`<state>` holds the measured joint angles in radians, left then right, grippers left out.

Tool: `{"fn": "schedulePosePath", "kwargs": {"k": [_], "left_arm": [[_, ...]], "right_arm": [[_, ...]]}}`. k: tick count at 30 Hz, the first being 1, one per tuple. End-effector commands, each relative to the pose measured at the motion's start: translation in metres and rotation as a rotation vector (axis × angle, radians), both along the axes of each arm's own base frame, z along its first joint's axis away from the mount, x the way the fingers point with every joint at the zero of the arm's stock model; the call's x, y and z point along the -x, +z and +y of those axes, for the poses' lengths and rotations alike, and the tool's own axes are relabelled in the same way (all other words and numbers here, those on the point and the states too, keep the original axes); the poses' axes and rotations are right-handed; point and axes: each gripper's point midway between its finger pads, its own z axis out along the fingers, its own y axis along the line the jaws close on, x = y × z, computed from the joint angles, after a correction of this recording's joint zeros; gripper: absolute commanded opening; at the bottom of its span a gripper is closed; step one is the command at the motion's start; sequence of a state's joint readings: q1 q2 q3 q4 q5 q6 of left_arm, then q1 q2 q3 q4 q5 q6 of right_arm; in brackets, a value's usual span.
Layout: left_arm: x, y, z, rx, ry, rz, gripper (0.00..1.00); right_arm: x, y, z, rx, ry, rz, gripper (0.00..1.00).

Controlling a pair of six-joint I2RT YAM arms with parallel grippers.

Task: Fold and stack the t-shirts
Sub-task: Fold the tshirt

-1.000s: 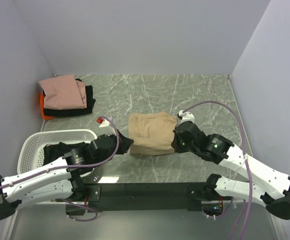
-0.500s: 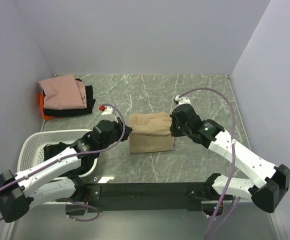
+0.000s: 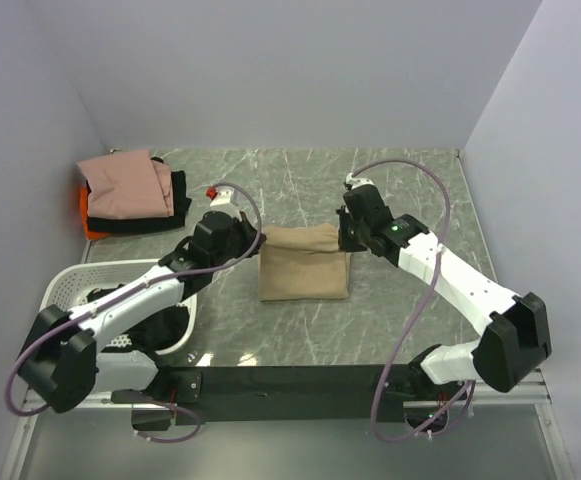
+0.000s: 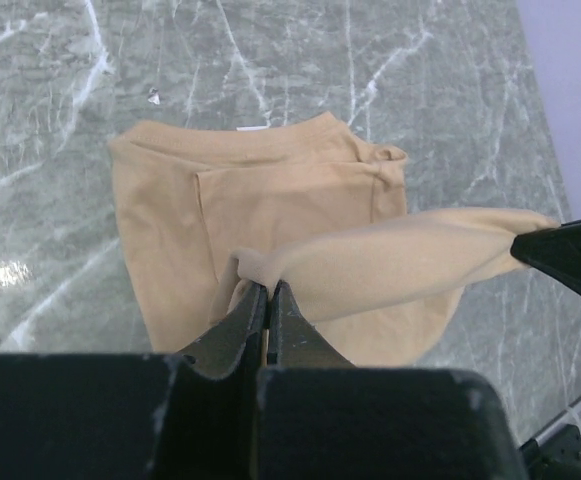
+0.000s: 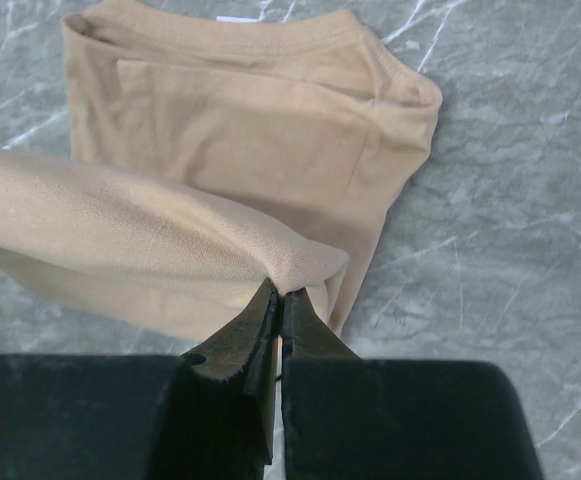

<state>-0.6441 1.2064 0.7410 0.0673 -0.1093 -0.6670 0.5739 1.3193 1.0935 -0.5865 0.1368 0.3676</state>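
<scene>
1. Landmark: the white basket (image 3: 65, 285) stands at the near left of the marble table (image 3: 410, 190). All places below are given from it.
2. The tan t-shirt (image 3: 303, 265) lies on the table to the right of the basket and apart from it, folded into a compact rectangle.
3. The left gripper (image 3: 260, 240) sits between the basket and the tan t-shirt, at the shirt's far corner on the basket side. Its jaws are pressed together on a pinch of tan cloth.
4. The right gripper (image 3: 343, 238) sits at the shirt's far corner on the side away from the basket. Its jaws are likewise clamped on a pinch of the same cloth.
5. In both wrist views, the held fold runs as 1 raised band from one gripper to the other, above the lower layer. The lower layer lies flat on the table, with its collar edge at the end farthest from the grippers.
6. Beyond the basket, in the far left corner, 3 folded shirts form a stack: the pink t-shirt (image 3: 120, 185) on top, the black t-shirt (image 3: 170, 215) under it, and the orange t-shirt (image 3: 91, 222) showing at the bottom edge. Neither gripper touches this stack.
</scene>
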Motion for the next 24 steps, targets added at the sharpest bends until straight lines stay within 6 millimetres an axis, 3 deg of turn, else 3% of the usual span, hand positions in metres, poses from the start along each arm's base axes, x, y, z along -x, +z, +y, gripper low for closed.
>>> {"fn": "schedulePosePath", "kwargs": {"k": [1, 8, 12, 21, 23, 24], "left_arm": [[-0.025, 0.022, -0.006, 0.021, -0.024, -0.075, 0.0], [-0.05, -0.008, -0.005, -0.015, -0.007, -0.028, 0.0], [-0.064, -0.036, -0.007, -0.034, 0.0, 0.025, 0.0], [-0.093, -0.065, -0.008, -0.092, 0.039, 0.08, 0.01], [-0.101, -0.064, -0.007, -0.103, 0.06, 0.082, 0.1], [-0.103, -0.063, -0.001, -0.121, 0.088, 0.084, 0.21]], "right_arm": [[-0.028, 0.017, -0.001, -0.009, -0.005, -0.065, 0.0], [-0.049, -0.016, -0.001, 0.023, -0.009, 0.008, 0.0], [-0.062, -0.034, -0.002, 0.03, -0.016, 0.044, 0.0], [-0.098, -0.07, -0.008, 0.037, -0.067, 0.119, 0.0], [-0.109, -0.066, -0.011, 0.032, -0.089, 0.113, 0.25], [-0.111, -0.064, -0.012, 0.033, -0.096, 0.111, 0.34]]}}
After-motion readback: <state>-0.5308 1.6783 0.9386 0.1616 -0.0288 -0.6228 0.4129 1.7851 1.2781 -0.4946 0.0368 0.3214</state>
